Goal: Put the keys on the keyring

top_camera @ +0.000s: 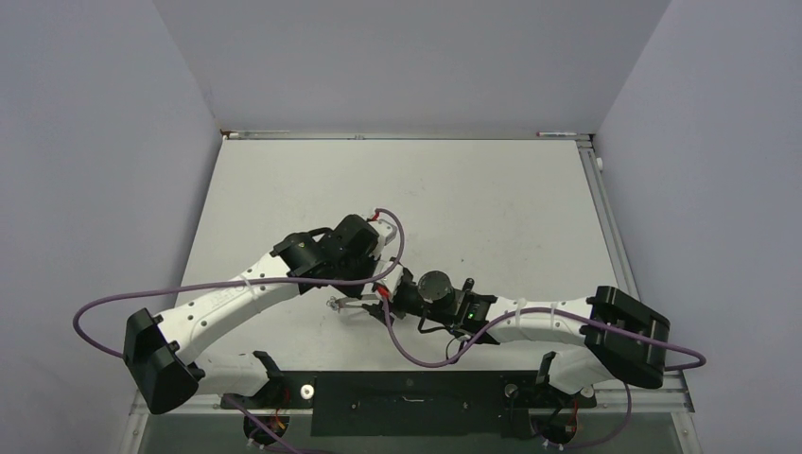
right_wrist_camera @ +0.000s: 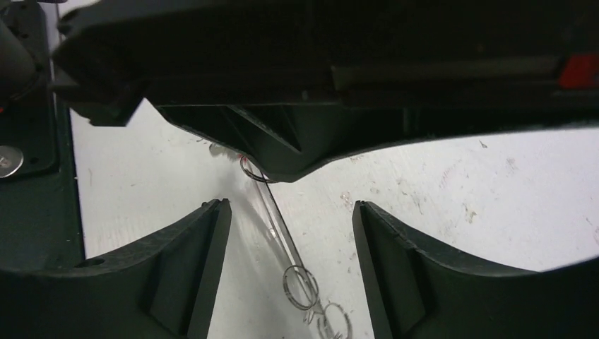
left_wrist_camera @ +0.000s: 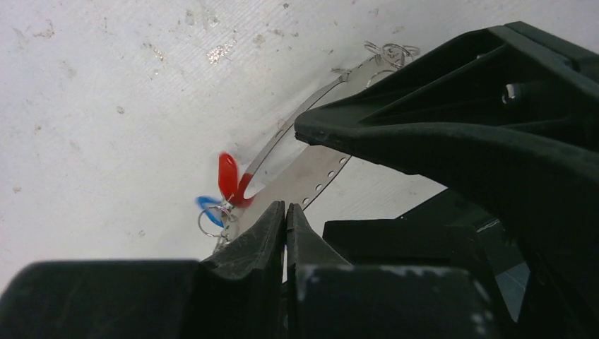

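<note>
Near the middle of the worktop (top_camera: 473, 199), a little toward its near edge, the two arms meet tip to tip over the task's things.

On the left side, the left gripper (left_wrist_camera: 285, 212) has its fingers pressed fully together. The keyring (left_wrist_camera: 311, 169) runs right past their tips, and in the right wrist view the wire seems to come out from under them, so I judge it pinched there near one end. Just left of that pinch hang the red key (left_wrist_camera: 227, 176) and the blue key (left_wrist_camera: 208, 205), close together at the low end of the loop. The red head is smeared, as if swinging. I cannot find the black key in any view.

Moving right, the loop slants away from the pinch to its far end, where a few small wire rings (left_wrist_camera: 392, 51) lie over the worktop.

On the right side, the right gripper (right_wrist_camera: 289, 208) stands with its fingers spread wide. They straddle the loop without touching it and hold nothing.

As I judge it, the risk is that a single thin pinch carries everything. The loop could pivot or slip in those closed fingers. If the ring's opening sits low, the swinging keys might slide back off. A closing right gripper could also nudge the wire aside rather than catch it.
</note>
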### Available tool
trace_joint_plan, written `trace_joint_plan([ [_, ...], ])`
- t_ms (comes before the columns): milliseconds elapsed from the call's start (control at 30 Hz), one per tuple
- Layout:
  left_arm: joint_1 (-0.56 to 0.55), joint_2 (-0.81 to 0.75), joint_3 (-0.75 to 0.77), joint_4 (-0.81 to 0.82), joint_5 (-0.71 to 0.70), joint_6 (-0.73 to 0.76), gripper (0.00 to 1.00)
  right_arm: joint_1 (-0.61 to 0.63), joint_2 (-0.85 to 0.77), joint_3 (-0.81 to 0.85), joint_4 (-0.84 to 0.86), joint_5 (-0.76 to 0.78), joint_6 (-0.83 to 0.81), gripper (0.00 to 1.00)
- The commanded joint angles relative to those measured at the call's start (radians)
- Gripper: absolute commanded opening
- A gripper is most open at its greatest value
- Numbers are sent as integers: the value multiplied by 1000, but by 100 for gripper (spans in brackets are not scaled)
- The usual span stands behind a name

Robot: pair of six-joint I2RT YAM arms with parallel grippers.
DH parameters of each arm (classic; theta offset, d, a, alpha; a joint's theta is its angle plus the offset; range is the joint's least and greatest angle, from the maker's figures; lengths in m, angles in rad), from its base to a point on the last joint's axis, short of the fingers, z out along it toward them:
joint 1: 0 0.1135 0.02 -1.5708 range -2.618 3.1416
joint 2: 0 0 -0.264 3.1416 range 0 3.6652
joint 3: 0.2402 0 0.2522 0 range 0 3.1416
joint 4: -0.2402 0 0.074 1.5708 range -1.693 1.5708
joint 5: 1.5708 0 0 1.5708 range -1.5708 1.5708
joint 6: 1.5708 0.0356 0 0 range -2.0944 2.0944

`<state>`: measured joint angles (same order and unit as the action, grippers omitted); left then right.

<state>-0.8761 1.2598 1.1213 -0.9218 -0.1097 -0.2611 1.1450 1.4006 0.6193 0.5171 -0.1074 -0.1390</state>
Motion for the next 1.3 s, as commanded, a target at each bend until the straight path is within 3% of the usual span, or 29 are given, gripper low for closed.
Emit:
trace_joint_plan([
  [0,1,7,72,-56,45,11,0,-5,-10,15,86,-103,-13,65],
  [300,13,21,116,-110,76,-3,0,-6,85,-20,298,-179,-23,61],
  [533,24,16,133,-133,109,-12,0,-5,134,-62,441,-180,-30,42],
  [633,27,15,136,-136,110,-13,0,-5,149,-68,483,-193,-23,39],
  [800,28,16,137,-135,110,-18,0,-2,175,-63,525,-191,-15,38],
  [1267,37,16,135,-132,133,-21,0,1,189,-66,562,-222,0,15],
])
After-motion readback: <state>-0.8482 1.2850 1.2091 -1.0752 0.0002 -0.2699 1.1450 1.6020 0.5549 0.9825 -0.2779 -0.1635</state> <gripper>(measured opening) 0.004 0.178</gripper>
